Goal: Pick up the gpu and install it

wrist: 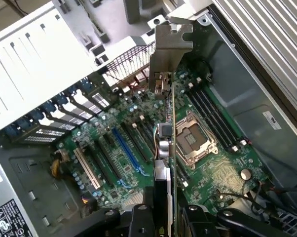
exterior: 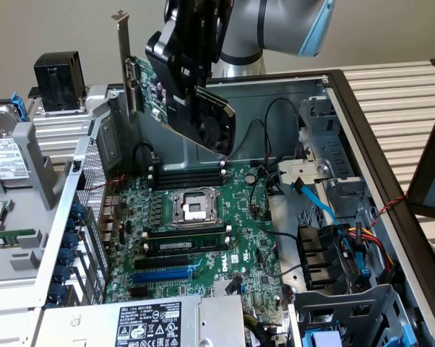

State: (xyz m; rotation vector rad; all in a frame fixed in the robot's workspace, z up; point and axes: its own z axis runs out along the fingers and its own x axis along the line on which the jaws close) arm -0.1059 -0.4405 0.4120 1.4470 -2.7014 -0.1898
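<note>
The gpu (exterior: 212, 119), a green card with a black fan shroud and a silver end bracket (exterior: 122, 50), hangs tilted in the air above the motherboard (exterior: 225, 238) inside the open computer case. My gripper (exterior: 180, 76) is shut on it from above. In the wrist view the gpu (wrist: 167, 148) appears edge-on with its bracket (wrist: 170, 49) pointing toward the case's rear slot openings, and my gripper (wrist: 166, 222) clamps its near end. Below the card lie the blue expansion slot (wrist: 126, 153) and the CPU socket (wrist: 193, 143). The card touches nothing but my fingers.
Black RAM sticks (exterior: 185, 246) and the blue slot (exterior: 163, 275) sit on the board. A power supply (exterior: 145, 325) fills the near corner. Drive cages and blue and coloured cables (exterior: 333, 246) crowd the exterior view's right. The case's rear slot grille (exterior: 87, 217) stands at that view's left.
</note>
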